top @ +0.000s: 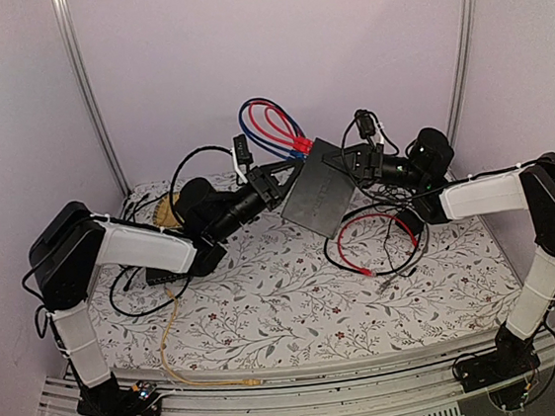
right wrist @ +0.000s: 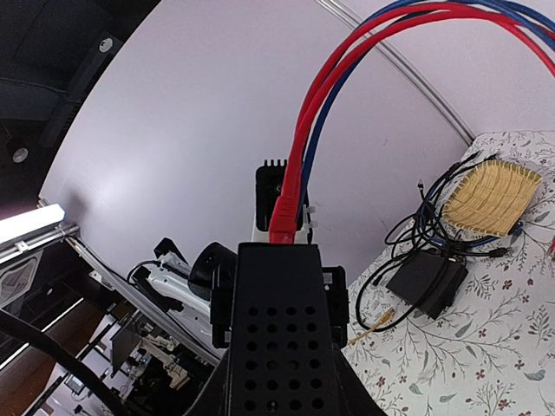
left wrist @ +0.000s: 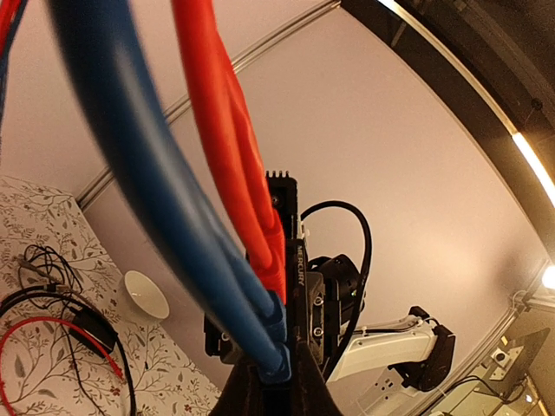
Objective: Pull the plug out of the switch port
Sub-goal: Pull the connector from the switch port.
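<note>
Two arms share the raised black switch (top: 322, 201): my right gripper (top: 353, 167) clamps its body, and my left gripper (top: 277, 180), the nearer one, looks pinched on the blue plug (left wrist: 273, 360) seated in the switch port (top: 297, 158), its axis pointing straight off that edge.

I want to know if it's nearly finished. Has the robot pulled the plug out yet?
Not yet. Done: the right gripper holds the switch up, tilted. In hand: the left gripper is at the blue plugs, though I can't tell if it grips one. Left: the red plug and the blue ones all sit in their ports, so the pull itself remains.
</note>
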Robot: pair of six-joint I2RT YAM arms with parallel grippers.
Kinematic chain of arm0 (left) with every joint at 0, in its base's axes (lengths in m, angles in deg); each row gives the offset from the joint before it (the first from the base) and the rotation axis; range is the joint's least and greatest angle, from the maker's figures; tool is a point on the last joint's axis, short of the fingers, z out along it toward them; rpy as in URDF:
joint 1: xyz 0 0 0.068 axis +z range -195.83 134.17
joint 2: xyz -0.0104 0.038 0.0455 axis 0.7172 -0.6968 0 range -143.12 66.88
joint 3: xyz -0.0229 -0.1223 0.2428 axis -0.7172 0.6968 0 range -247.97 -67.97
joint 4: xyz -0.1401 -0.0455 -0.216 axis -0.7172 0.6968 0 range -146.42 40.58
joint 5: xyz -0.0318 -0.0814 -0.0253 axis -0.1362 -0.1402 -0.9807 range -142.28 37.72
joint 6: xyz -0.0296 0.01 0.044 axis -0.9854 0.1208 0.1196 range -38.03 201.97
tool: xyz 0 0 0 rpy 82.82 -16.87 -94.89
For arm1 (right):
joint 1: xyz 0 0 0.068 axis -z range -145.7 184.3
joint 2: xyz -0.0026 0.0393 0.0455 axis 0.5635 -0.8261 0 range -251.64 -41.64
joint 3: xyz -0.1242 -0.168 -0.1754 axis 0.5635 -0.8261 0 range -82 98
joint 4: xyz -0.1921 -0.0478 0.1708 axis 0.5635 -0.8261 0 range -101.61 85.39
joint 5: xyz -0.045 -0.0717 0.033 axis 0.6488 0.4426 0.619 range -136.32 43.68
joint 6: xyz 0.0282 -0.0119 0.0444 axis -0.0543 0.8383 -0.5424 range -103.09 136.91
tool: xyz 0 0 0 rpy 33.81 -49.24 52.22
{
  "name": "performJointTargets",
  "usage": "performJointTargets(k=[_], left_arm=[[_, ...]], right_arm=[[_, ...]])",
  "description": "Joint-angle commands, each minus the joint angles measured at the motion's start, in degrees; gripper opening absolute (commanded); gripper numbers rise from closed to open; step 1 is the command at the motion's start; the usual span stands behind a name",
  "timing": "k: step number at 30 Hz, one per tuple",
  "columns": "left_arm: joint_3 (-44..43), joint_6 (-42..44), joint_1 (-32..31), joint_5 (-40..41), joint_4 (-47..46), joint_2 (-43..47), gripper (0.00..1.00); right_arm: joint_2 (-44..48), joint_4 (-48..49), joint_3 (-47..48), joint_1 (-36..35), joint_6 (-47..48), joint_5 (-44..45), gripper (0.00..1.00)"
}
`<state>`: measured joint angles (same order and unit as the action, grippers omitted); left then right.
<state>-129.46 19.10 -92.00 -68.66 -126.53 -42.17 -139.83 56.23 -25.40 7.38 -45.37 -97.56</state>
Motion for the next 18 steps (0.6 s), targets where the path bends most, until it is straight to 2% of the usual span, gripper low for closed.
performJointTargets(k=[1, 7, 18], left_arm=[[-2.27, 5.68, 0.01, -2.46, 2.1, 3.89, 0.0], [-2.93, 5.37, 0.11, -3.8, 1.38, 3.4, 0.0], [-1.06, -2.42, 0.21, -1.73, -6.63, -0.05, 0.0]], right_arm=[[3.11, 2.97, 1.24, 0.86, 0.98, 1.31, 0.01], [3.18, 2.71, 1.39, 0.9, 0.85, 1.14, 0.01], [3.44, 3.23, 0.87, 0.9, 0.76, 1.72, 0.01]])
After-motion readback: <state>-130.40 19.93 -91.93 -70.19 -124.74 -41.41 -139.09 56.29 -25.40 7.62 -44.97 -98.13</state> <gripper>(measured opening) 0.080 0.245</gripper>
